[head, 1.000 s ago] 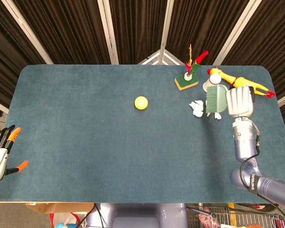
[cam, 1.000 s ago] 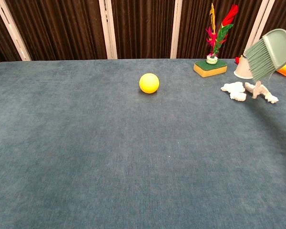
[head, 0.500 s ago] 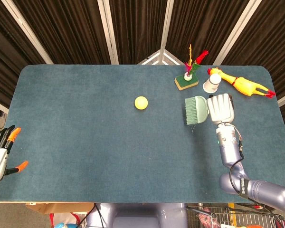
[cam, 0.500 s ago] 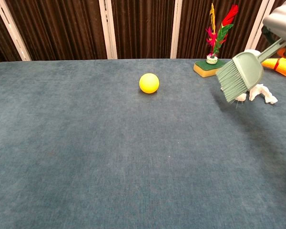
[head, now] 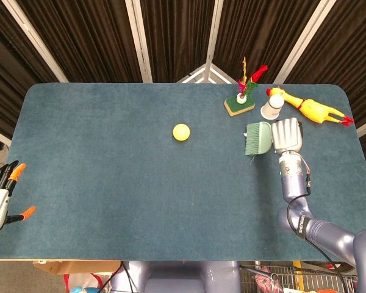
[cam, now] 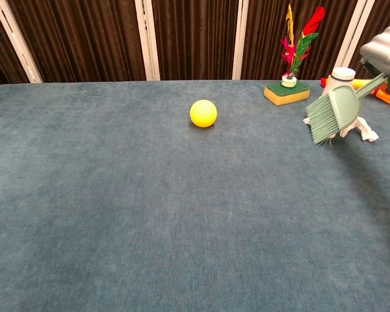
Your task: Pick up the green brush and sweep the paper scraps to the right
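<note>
My right hand holds the green brush by its handle at the table's right side, bristles pointing left and down to the cloth. White paper scraps lie just right of the bristles in the chest view; the brush and hand hide them in the head view. My left hand hangs open off the table's front left corner, holding nothing.
A yellow ball sits mid-table. Behind the brush stand a white cup, a sponge with feathers and a rubber chicken. The blue table ends close to the right.
The brush swung left over the scraps, then came back slightly right and lower, its bristles now at the scraps' left side. The left hand has not moved.
</note>
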Tool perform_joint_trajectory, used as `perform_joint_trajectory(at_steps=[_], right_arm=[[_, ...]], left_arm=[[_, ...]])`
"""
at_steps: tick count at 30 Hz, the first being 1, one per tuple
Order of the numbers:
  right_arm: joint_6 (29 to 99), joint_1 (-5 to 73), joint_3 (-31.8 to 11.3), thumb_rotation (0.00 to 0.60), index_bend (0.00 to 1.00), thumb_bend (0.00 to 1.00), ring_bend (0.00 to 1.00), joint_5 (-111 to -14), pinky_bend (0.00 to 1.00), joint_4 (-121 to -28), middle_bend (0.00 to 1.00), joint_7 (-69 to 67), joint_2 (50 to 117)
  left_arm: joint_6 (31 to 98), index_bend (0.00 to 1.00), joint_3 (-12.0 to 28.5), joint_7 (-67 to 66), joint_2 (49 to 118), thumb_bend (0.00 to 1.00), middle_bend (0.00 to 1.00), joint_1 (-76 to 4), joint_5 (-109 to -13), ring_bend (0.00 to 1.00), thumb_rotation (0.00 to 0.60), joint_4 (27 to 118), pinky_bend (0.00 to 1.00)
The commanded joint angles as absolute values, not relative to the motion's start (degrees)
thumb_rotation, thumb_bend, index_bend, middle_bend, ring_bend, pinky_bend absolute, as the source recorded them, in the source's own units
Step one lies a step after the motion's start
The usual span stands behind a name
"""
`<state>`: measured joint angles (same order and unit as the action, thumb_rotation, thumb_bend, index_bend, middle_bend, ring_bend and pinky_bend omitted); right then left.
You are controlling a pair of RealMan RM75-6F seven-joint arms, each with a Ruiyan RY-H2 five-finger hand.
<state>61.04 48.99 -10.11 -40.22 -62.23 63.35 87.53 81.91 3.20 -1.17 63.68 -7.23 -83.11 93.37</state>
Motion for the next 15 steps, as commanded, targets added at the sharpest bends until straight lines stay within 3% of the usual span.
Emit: perform_joint_trajectory(at_steps=[1,7,15], right_arm=[[60.5,48.6,-9.3,0.6,0.74,0.64,0.94,-39.9,0.82,-58.9,0.92,64.0,88.2],[63.5,46.9,-8.9,0.6,0.74,0.64,0.94,-40.1,0.82,-60.1,0.92,66.5,84.8],[69.0,44.5,-8.6,0.6,0.74,0.64,0.94,-39.9,0.82,-68.7,0.92,70.3,77.9]], left_arm=[[81.8,0.0,3.2,-1.1,63.6,0.01,0.0,-7.3,-83.0,0.0,0.6,93.4,0.0],[82.2,0.0,3.1,-1.0,63.6,0.01,0.0,-7.1,-83.4,0.0,0.6,93.6,0.0],[83.2,0.0,2.9,-1.3,63.7,0.01,0.0,-6.9,-84.5,0.0,0.6,93.6,0.0]])
